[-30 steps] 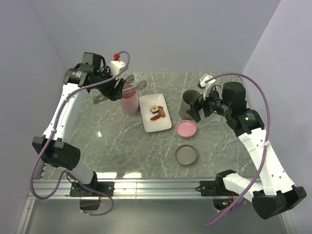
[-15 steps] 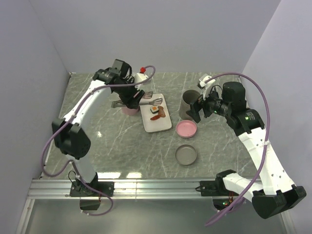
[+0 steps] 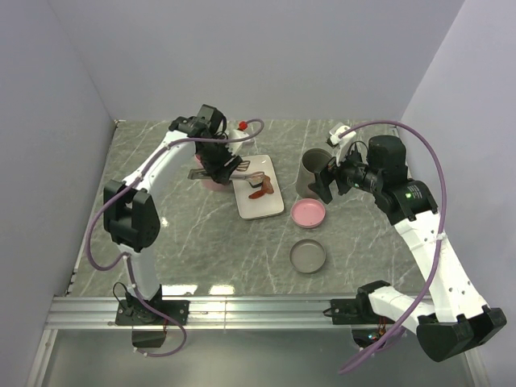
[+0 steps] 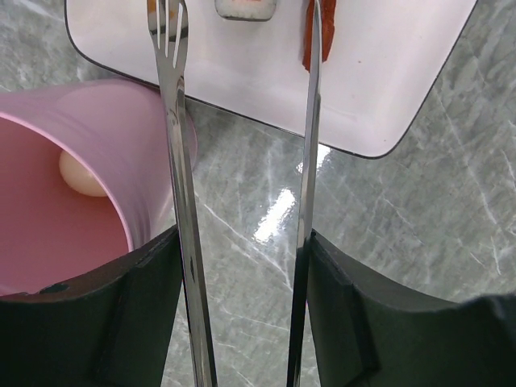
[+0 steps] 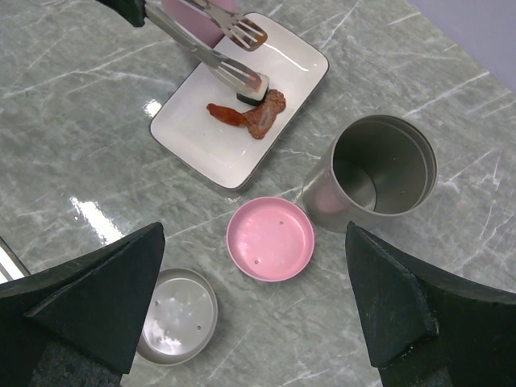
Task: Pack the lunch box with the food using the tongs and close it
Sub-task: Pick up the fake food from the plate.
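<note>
Top view: the left hand [image 3: 219, 161], upper centre, is closed on the tongs [image 3: 244, 171], whose tips reach over the plate [image 3: 262, 208]. The pink cup [image 3: 211, 182] is mostly hidden under that hand. The right hand [image 3: 329, 182] is held wide and empty beside the grey cup [image 3: 313, 171]. The pink lid [image 3: 308, 213] and grey lid [image 3: 308, 255] lie lower right on the worktop [image 3: 177, 234].

Left wrist: the tong arms are parted. The roll [image 4: 246, 8] is seen between them at the top edge, with the meat strip [image 4: 305, 48] by the right arm. The ball [image 4: 81, 172] is in the pink cup, at left.

Right wrist: one tip is at the roll, but contact cannot be told.

Risks: the roll lies against the meat, so both may be pinched or dragged. The roll may be squirted out by the slim tips if gripped off-centre. The pink cup, just beside the forked arm, may be clipped and tipped.
</note>
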{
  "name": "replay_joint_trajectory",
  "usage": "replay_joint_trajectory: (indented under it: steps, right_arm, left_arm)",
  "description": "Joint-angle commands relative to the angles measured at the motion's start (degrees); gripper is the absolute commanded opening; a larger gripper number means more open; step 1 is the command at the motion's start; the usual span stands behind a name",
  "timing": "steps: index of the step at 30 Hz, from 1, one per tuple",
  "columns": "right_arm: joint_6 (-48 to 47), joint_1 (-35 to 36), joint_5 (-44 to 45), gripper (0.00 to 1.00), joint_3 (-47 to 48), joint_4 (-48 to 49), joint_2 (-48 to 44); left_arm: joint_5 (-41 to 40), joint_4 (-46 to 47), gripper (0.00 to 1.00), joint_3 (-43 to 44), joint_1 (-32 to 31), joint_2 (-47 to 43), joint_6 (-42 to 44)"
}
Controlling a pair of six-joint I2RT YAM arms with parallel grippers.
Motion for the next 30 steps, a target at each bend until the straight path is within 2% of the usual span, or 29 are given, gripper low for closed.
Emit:
replay_joint_trajectory:
  steps: [1,20,30]
  right_arm:
    - [-0.6,-0.4,0.3,1.0,1.2,0.2,-0.2]
    - [-0.7,-0.4,0.3,1.0,0.7,0.3,0.1]
    - [-0.7,-0.4,0.2,1.0,1.2,0.1,0.7]
  left_arm:
    - [-0.8,2.3,0.63,-0.2,-0.5,0.4,1.6]
    - [-2.4,5.7,0.61,-2.1,-2.0,3.6,0.9]
    - [-4.5,6.4,0.57,-1.9,-2.5,4.3,0.6]
